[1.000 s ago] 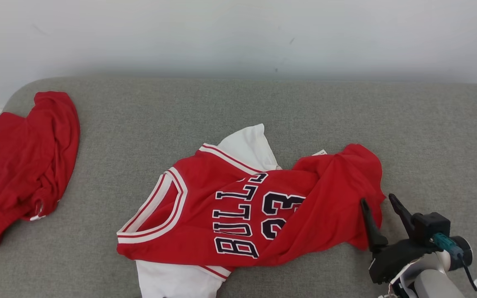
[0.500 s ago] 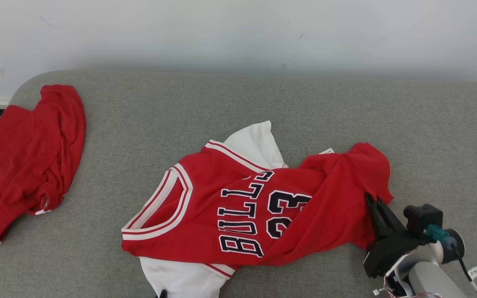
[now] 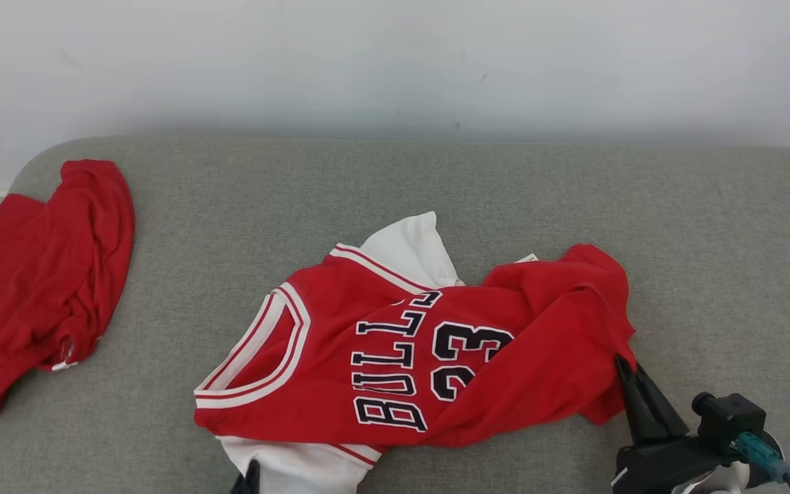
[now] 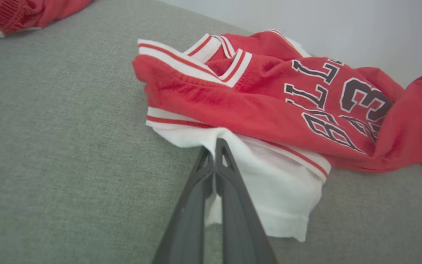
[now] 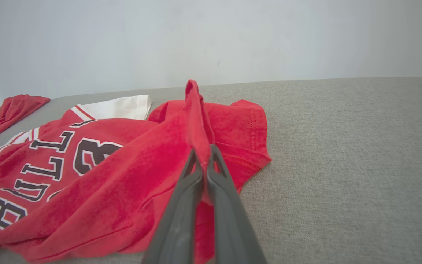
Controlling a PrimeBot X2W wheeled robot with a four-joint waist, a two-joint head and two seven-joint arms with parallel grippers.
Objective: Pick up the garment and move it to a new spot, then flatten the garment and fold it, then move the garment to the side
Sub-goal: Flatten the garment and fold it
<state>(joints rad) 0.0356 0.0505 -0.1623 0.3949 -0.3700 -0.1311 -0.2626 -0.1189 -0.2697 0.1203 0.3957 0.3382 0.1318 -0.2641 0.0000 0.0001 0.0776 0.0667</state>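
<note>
Grey upholstered surface point(image 3: 573, 192) (rounded corner) against a pale wall point(image 3: 395, 62).

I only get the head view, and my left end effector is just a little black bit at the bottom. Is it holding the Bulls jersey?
Observer: Yes. The left wrist view shows the left end effector shut on the white sleeve of the Bulls jersey.
Operator: What about the right one?
Observer: The right wrist view shows the right end effector shut on a red fold that stands up above the rest of the jersey.
</note>
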